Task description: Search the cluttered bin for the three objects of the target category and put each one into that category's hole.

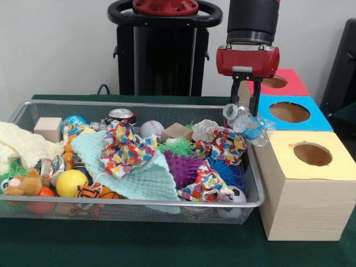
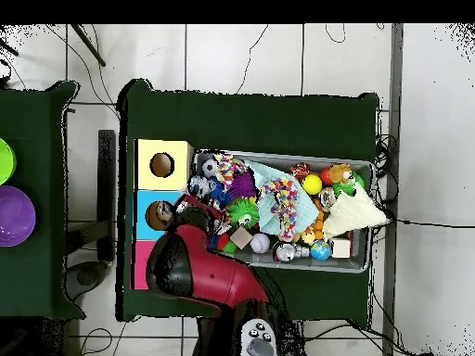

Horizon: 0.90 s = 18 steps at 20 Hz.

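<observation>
The wire mesh bin [image 1: 139, 204] lies across the table, full of clutter; it also shows in the overhead view [image 2: 364, 267]. My gripper [image 1: 246, 111] hangs over the bin's right end, shut on a clear creased bottle with a blue label [image 1: 248, 124], which it holds just above the rim, tilted. The blue-topped box's hole [image 1: 290, 112] is just right of the bottle. In the overhead view the arm [image 2: 199, 269] covers the gripper beside the blue box's hole [image 2: 159, 215]. No other clear bottle shows plainly among the clutter.
A red-topped box [image 1: 289, 83] stands behind the blue one and a yellow-topped box [image 1: 303, 183] in front. The bin holds a can [image 1: 121, 115], spiky balls [image 1: 183, 167], a mint cloth [image 1: 139, 175], patterned cloths [image 1: 119, 147] and a wooden block [image 1: 48, 128].
</observation>
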Tool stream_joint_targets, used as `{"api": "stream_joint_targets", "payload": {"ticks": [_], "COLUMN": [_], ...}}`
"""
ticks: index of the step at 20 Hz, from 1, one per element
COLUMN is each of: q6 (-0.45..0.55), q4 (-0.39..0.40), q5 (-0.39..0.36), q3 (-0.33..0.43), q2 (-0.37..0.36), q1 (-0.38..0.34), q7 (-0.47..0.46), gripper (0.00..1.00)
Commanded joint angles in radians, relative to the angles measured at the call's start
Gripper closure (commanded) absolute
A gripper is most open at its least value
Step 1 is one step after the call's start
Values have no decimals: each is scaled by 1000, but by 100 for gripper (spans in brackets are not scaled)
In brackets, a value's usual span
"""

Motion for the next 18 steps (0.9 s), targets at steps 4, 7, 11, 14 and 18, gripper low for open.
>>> {"api": "stream_joint_targets", "payload": {"ticks": [4,7,11,14,18], "q6": [-32,-38,-14,-10,-33], "q4": [122,127,136,141,142], "q5": [10,12,23,17,-4], "q3": [-61,-80,-111,-125,-115], "q2": [-65,-82,-125,-142,-138], "q1": [86,112,149,156,139], "q7": [204,203,196,193,199], "gripper": [100,100,100,100,100]}}
